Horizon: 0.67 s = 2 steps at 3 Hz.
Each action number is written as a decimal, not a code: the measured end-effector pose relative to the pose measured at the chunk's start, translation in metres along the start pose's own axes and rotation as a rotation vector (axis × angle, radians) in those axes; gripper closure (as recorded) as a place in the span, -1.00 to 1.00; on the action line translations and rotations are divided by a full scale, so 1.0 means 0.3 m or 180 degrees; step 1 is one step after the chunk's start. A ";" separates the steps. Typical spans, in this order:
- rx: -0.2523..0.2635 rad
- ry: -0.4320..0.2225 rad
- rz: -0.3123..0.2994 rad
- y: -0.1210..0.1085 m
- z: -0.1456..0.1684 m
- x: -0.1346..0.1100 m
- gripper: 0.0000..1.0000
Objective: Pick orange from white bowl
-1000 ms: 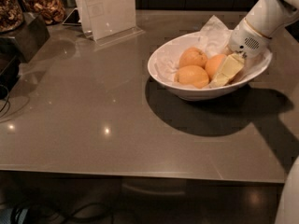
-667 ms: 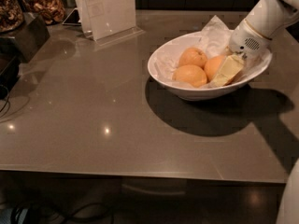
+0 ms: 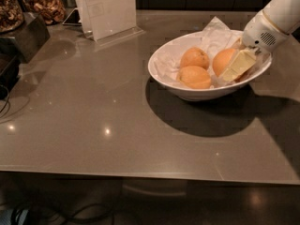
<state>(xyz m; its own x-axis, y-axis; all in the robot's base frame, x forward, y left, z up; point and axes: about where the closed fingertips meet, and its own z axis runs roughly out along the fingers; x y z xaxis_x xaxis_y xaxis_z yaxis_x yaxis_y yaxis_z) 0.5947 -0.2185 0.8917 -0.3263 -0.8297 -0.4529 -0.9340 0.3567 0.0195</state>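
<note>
The white bowl [image 3: 161, 71] stands on the right of the table, lined with white paper and holding three oranges. The orange [image 3: 220, 59], the roundest and deepest in colour, lies on the bowl's right side. My gripper [image 3: 228, 68] reaches down into the bowl from the upper right and is shut on it. One pale yellow finger [image 3: 240, 63] lies across the orange's right front; the other is hidden behind it. A paler orange [image 3: 195, 58] and a flatter one [image 3: 194, 77] lie to its left, apart from the gripper.
The bowl sits on a grey-brown table [image 3: 93, 121]. A clear sign holder [image 3: 107, 8] stands at the back, with a phone [image 3: 72, 17] and jars of snacks [image 3: 44, 6] to its left. A dark box [image 3: 21, 39] is at the left edge.
My gripper and the orange have shifted slightly up and to the right. The bowl and the other two oranges have not moved.
</note>
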 end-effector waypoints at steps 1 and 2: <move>0.0140 -0.0181 -0.0088 0.015 -0.086 -0.028 1.00; 0.0177 -0.0447 -0.0162 0.026 -0.141 -0.072 1.00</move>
<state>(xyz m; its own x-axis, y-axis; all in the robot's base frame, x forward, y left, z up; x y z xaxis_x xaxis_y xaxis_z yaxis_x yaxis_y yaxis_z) 0.5883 -0.2159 0.9392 -0.2516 -0.7805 -0.5723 -0.9381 0.3421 -0.0542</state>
